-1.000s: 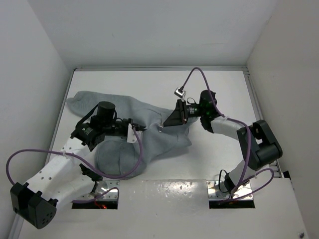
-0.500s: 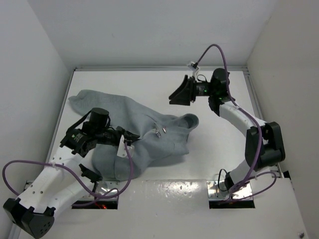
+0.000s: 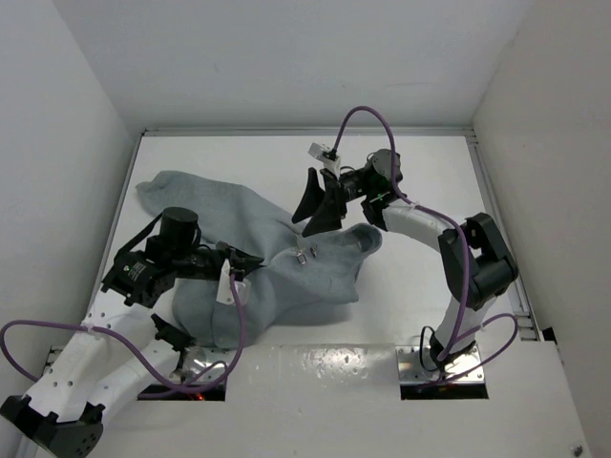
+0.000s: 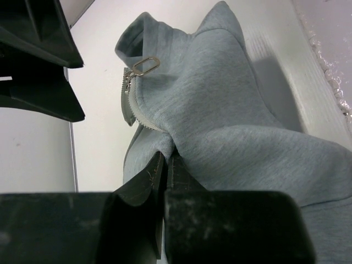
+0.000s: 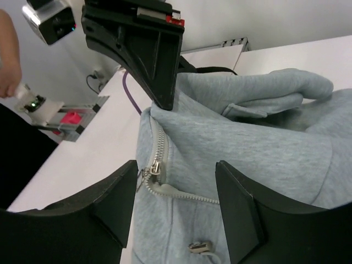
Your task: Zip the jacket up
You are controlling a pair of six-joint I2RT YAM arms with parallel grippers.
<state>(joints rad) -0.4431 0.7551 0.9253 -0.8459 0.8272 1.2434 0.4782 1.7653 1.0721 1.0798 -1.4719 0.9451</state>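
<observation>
Two arms meet over the jacket (image 3: 286,281), which lies crumpled on the left half of the white table (image 3: 420,172), one sleeve trailing toward the far left corner.

From above, the left claw (image 3: 250,262) sits low on the middle of the cloth. The right claw (image 3: 307,221) hangs above the collar end with its fingers spread. That view gives only a small glint where the zipper runs.

The left wrist camera fills in the grip. Its two fingers are pressed together on a fold of grey fabric right beside the zipper (image 4: 132,107). The teeth run away from the fingers up to a metal pull ring (image 4: 144,66) at the collar. The right claw's black fingers show in the upper left corner.

The right wrist camera looks the other way along the teeth. Its fingers stand well apart on either side of the zipper line with nothing gripped between them; whether they touch the cloth I cannot tell. This view shows the slider (image 5: 157,166) and, beyond it, the left claw's tip pinching the jacket's edge.
</observation>
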